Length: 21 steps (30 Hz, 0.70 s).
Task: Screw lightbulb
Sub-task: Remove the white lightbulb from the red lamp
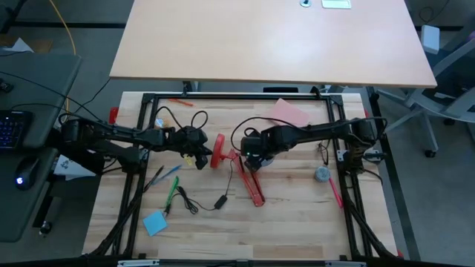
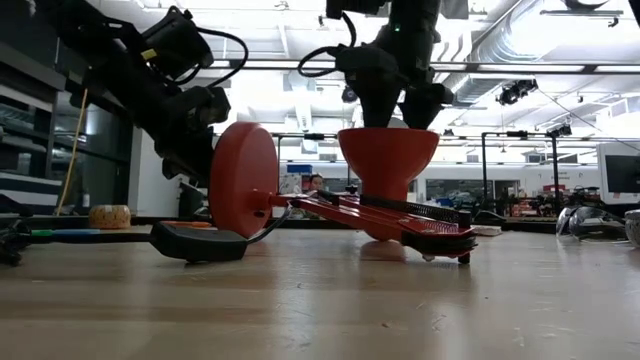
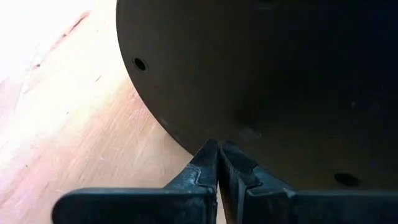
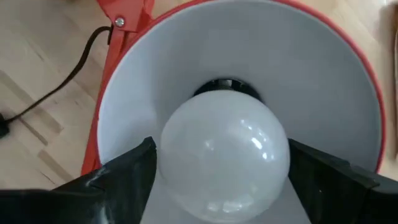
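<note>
The wooden bench (image 1: 282,222) carries a red lamp (image 1: 249,178) lying near its middle, between the two dark arms. The lamp's folding arm (image 2: 385,215) stretches flat along the wood; its round base (image 2: 243,180) stands on edge on the left, and its shade (image 2: 388,165) sits just right of that, open mouth turned up.

The left arm reaches in from the left, and its left claw (image 3: 217,163) is pressed together, fingertips touching, right at the rim of the dark underside of the base (image 3: 261,81).

The right arm comes in from the right and hangs over the shade. Its right claw (image 4: 224,162) stands wide apart, one finger on each side of the lightbulb (image 4: 224,155). The bulb sits inside the white bowl of the shade (image 4: 311,74), its round end facing the claw and its other end at the dark socket (image 4: 225,87) in the middle. The fingers flank the glass closely; whether they touch it cannot be told.

A black cord (image 1: 199,206) with a switch (image 2: 198,241) trails over the near left of the bench. A pink sheet (image 1: 291,113) lies at the far side, a blue note (image 1: 154,222) near left, and a small grey round object (image 1: 322,174) to the right.
</note>
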Tool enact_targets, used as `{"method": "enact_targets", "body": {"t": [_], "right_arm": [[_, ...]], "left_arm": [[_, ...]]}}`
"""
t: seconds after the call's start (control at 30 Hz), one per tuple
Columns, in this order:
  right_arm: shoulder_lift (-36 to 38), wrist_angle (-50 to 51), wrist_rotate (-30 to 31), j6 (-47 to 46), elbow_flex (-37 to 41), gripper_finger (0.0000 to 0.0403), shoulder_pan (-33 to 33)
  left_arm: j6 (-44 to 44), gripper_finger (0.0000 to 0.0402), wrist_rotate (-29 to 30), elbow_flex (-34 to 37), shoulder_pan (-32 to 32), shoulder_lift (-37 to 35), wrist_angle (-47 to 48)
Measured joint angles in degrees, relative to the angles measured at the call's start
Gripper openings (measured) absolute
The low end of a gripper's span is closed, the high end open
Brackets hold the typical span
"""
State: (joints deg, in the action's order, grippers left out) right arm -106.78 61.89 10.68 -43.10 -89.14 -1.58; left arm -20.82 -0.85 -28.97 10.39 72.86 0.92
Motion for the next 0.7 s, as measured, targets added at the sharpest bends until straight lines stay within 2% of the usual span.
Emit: {"method": "enact_targets", "body": {"t": [0.2,0.3,0.43,0.63,0.7], "right_arm": [[0.00,-0.04,0.03,6.90,0.00,0.0271,0.11],[0.00,0.00,0.08,14.87,0.00,0.0248,0.10],[0.00,0.12,0.09,32.79,0.00,0.0242,-0.06],[0.00,0.18,0.09,69.86,0.00,0.0243,-0.07],[0.00,0.17,0.06,79.28,0.00,0.0243,-0.02]], "left_arm": [[-0.08,0.0000,0.11,0.00,0.00,0.00,-0.82],[-0.06,0.0000,0.11,0.00,0.00,0.00,-0.88],[-0.06,0.0000,0.07,0.00,0.02,0.00,-0.87],[-0.11,0.0000,0.05,0.00,0.02,0.00,-0.84],[-0.13,0.0000,-0.06,0.00,0.00,0.00,-0.65]]}}
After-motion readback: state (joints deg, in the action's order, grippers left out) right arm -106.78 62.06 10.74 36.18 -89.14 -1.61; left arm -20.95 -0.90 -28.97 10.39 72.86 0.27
